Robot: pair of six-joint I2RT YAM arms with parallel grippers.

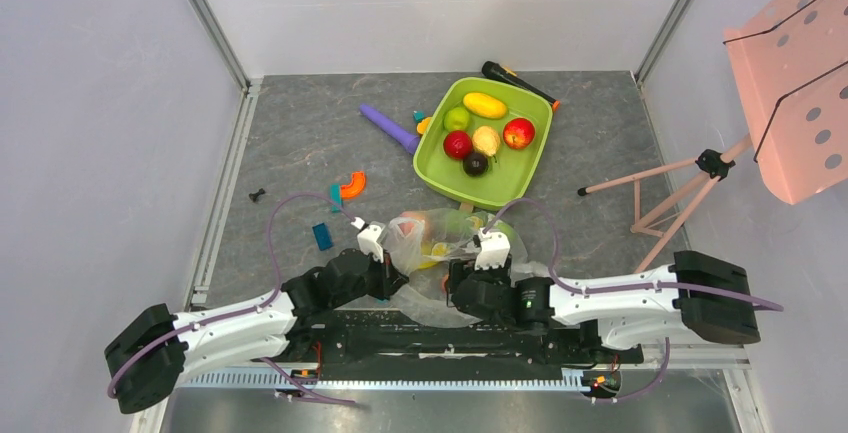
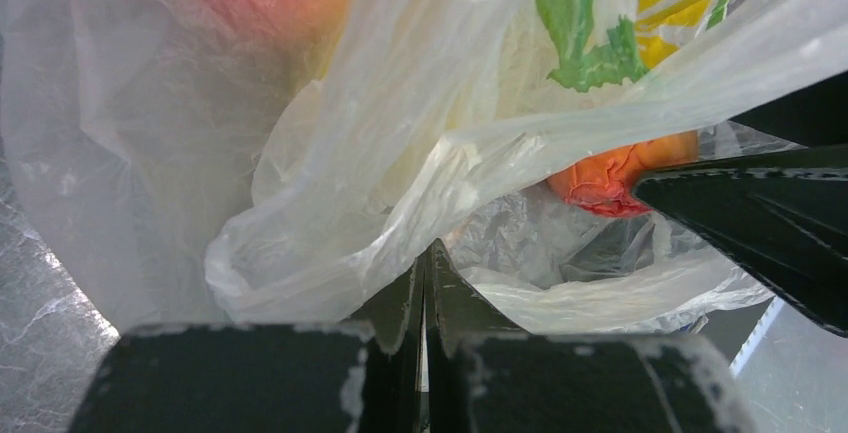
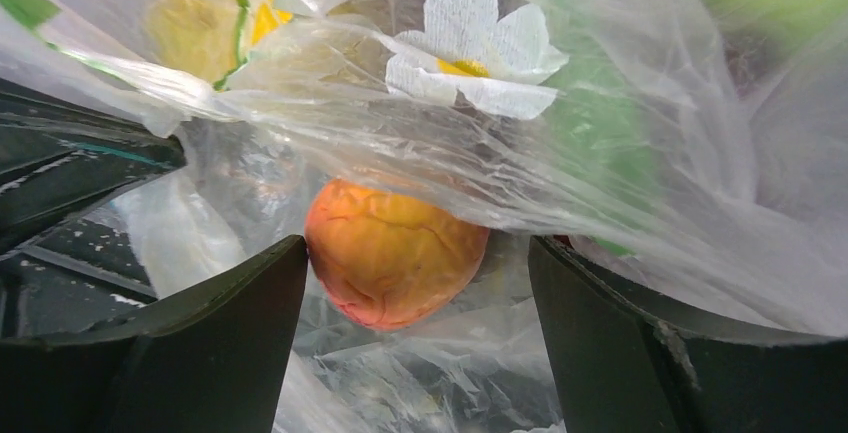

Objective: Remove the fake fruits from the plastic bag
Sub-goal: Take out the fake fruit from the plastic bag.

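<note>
The transparent plastic bag (image 1: pixel 425 233) lies crumpled between my two grippers near the table's front edge. My left gripper (image 1: pixel 397 268) is shut on a fold of the bag (image 2: pixel 330 153), with its tips (image 2: pixel 425 258) pinching the film. My right gripper (image 1: pixel 452 275) is open inside the bag's mouth, and a peach-orange fruit (image 3: pixel 395 253) sits between its fingertips (image 3: pixel 415 278). The same fruit shows in the left wrist view (image 2: pixel 610 175). Yellow, green and reddish fruit shapes show blurred through the film. Several fruits lie in the green tray (image 1: pixel 530 168).
The tray holds a lemon (image 1: pixel 485 105), a lime (image 1: pixel 456 118), an apple (image 1: pixel 518 133) and others. A purple stick (image 1: pixel 390 128), an orange block (image 1: pixel 352 185) and a teal block (image 1: pixel 321 236) lie to the left. A pink stand (image 1: pixel 700 168) is at the right.
</note>
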